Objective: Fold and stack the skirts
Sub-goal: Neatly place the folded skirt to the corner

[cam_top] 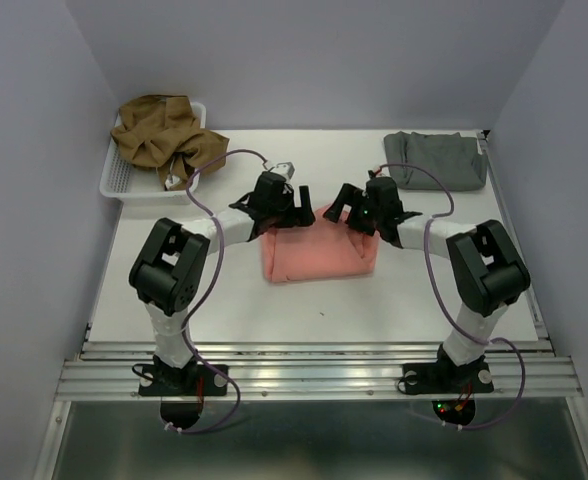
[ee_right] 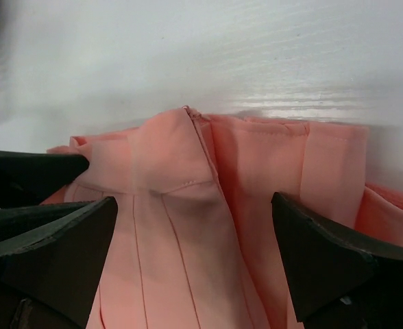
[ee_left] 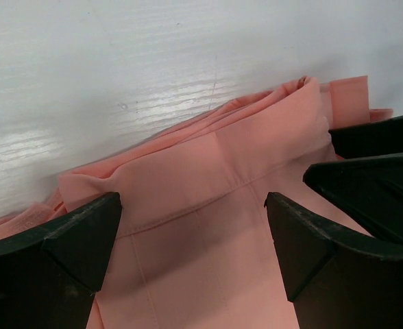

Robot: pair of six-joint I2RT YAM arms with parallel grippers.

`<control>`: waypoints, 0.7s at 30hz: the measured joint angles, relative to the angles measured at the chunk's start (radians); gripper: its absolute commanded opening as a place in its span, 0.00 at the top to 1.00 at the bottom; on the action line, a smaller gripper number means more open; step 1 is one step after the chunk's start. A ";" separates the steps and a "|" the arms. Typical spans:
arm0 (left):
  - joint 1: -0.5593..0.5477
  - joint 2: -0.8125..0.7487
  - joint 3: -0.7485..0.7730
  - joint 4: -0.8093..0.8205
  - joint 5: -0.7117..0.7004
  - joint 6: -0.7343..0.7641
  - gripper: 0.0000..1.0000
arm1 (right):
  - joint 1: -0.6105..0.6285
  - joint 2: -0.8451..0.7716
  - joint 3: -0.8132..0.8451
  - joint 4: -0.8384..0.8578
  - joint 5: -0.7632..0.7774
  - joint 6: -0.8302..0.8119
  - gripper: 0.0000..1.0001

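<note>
The salmon-pink skirt (cam_top: 319, 260) lies folded into a rectangle in the middle of the table. Both grippers hang over its far edge, close together. My left gripper (cam_top: 296, 210) is open, its jaws wide apart over the pink waistband (ee_left: 208, 171) with nothing pinched. My right gripper (cam_top: 344, 212) is open too, straddling the pink cloth (ee_right: 256, 157) near a seam. The grey skirt (cam_top: 436, 160) lies folded at the back right. The olive-brown skirt (cam_top: 164, 135) is heaped in the basket at the back left.
A white mesh basket (cam_top: 124, 180) stands at the table's back left corner. The right gripper's black fingers (ee_left: 380, 137) show in the left wrist view, and the left one's fingers (ee_right: 30, 175) in the right wrist view. Violet walls close in three sides.
</note>
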 measured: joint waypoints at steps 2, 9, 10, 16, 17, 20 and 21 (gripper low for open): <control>0.000 -0.019 0.004 -0.017 -0.001 0.003 0.01 | 0.000 -0.040 0.004 -0.052 0.003 -0.044 0.00; 0.000 -0.249 0.003 -0.064 -0.020 0.004 0.01 | 0.000 -0.320 -0.002 -0.176 0.081 -0.147 0.00; 0.000 -0.291 0.000 -0.063 -0.029 0.004 0.01 | 0.000 -0.368 -0.018 -0.183 0.101 -0.153 0.00; 0.000 -0.486 -0.076 -0.063 -0.099 0.004 0.01 | -0.006 -0.477 -0.124 -0.250 0.145 -0.166 0.00; 0.000 -0.505 -0.099 -0.067 -0.115 0.004 0.01 | -0.006 -0.480 -0.152 -0.271 0.142 -0.170 0.00; 0.000 -0.512 -0.144 -0.077 -0.154 0.002 0.01 | -0.006 -0.480 -0.193 -0.332 0.125 -0.201 0.00; 0.000 -0.508 -0.162 -0.087 -0.165 0.002 0.01 | -0.006 -0.480 -0.196 -0.355 0.116 -0.226 0.00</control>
